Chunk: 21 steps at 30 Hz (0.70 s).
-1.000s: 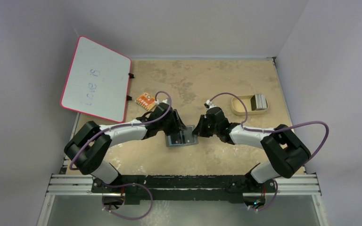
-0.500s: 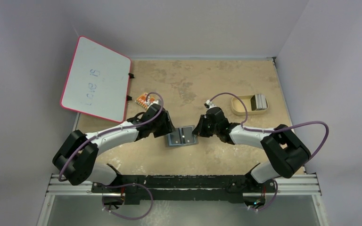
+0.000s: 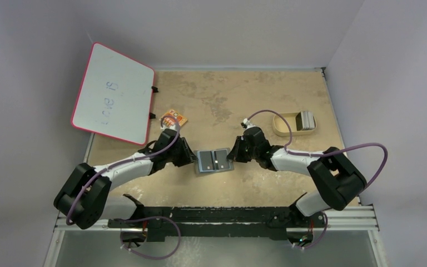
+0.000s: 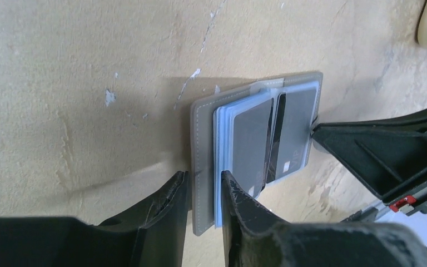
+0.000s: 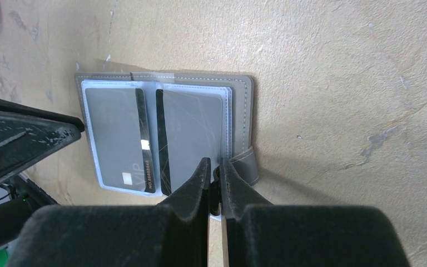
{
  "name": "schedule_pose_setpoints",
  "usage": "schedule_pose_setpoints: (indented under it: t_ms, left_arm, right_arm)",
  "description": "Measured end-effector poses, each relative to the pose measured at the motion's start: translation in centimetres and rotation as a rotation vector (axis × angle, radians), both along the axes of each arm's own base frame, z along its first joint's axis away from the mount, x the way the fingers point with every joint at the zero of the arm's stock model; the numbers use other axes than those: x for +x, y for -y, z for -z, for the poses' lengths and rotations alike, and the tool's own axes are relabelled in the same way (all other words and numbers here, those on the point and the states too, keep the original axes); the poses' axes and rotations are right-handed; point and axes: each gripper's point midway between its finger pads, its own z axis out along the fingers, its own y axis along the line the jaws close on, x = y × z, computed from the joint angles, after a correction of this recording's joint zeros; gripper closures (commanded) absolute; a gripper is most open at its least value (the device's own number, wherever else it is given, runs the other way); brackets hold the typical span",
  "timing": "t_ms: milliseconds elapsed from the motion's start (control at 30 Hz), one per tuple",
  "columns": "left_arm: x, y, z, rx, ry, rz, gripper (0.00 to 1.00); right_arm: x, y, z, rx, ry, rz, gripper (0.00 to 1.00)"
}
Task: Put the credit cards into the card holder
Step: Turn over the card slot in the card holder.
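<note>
Top view: the holder is laid open and flat on the table, a bit below the middle of the frame. The left gripper is seen right at its left edge and the right gripper at its right edge. How far either one is open can't really be made out from up here. The spare cards are stacked on edge in the tray, upper right. A whiteboard is propped at upper left, with a small orange thing just off its lower right corner.

Left wrist view: the holder fills the centre, blue sleeves up. The left gripper comes in from the bottom, fingers parted, with the holder's grey edge showing in the gap. Nothing is being gripped. The right gripper is met at the holder's right edge.

Right wrist view: two cards are tucked in the sleeves, the VIP card on the left and a second card beside it. The right gripper is closed down to a sliver, tips set on the holder's lower edge next to the strap.
</note>
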Motion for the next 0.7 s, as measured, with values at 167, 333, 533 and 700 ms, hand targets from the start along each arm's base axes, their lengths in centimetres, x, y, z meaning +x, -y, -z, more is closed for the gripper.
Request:
schedule_pose_setpoints:
  t_ms: [167,333,533,700]
  left_arm:
    - [-0.6,0.0,0.8,-0.057,-0.014,0.014,0.75]
    - [-0.2,0.2,0.7,-0.092,0.006,0.018,0.74]
    - [-0.3,0.3,1.8,-0.108,0.002,0.026,0.76]
    - [-0.2,0.6,1.8,-0.141,0.016,0.024,0.77]
  right_arm:
    - [0.0,0.0,0.0,0.001,0.001,-0.001,0.95]
    - [0.0,0.0,0.0,0.001,0.001,-0.001,0.94]
    - [0.0,0.0,0.0,0.001,0.0,-0.001,0.93]
    - [-0.1,0.0,0.1,-0.002,-0.002,0.0,0.92]
